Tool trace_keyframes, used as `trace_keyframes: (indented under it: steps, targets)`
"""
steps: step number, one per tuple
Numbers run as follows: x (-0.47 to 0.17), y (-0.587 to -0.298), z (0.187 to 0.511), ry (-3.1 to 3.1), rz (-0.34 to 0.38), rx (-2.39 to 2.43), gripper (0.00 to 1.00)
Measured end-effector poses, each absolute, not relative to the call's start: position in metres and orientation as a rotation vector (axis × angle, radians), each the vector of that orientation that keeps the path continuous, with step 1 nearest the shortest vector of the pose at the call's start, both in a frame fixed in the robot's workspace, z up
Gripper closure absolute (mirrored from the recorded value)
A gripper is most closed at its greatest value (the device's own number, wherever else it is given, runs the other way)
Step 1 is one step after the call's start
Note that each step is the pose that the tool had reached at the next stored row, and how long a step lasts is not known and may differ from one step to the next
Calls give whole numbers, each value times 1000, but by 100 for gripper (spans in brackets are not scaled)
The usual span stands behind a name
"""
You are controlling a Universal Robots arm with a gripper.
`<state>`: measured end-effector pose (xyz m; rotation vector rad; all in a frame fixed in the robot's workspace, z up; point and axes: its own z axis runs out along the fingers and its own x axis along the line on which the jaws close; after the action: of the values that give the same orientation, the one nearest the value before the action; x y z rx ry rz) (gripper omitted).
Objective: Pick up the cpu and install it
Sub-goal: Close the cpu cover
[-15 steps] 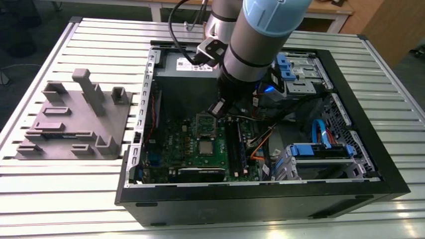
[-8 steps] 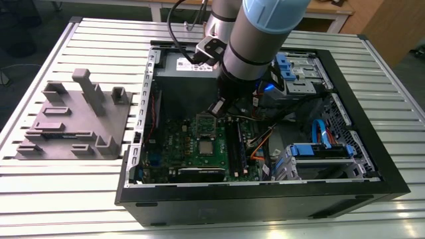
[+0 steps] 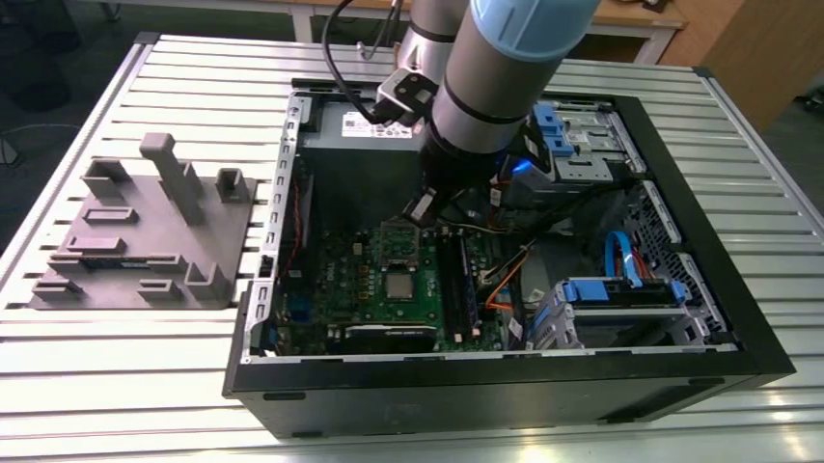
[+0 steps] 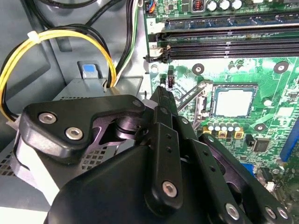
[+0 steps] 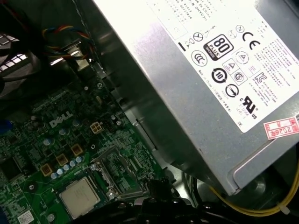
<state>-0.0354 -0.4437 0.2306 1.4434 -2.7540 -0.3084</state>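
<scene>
One cpu (image 4: pixel 232 101) already lies flat in the motherboard socket, its retention bracket (image 4: pixel 192 100) standing raised beside it. The tool (image 4: pixel 164 95) hangs just beside that bracket, clenched with nothing between its fingers. Seating looks done; I judge locking the bracket down calls for a gentle, square press.

Arm (image 3: pixel 496 87) reaching steeply down, claw (image 4: pixel 163 95) closed, empty
</scene>
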Motion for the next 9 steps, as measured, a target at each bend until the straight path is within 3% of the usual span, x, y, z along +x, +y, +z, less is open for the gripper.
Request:
trace_keyframes:
  steps: [9]
  targets:
    - [-36, -444, 234, -2732, -308, 1479, 90]
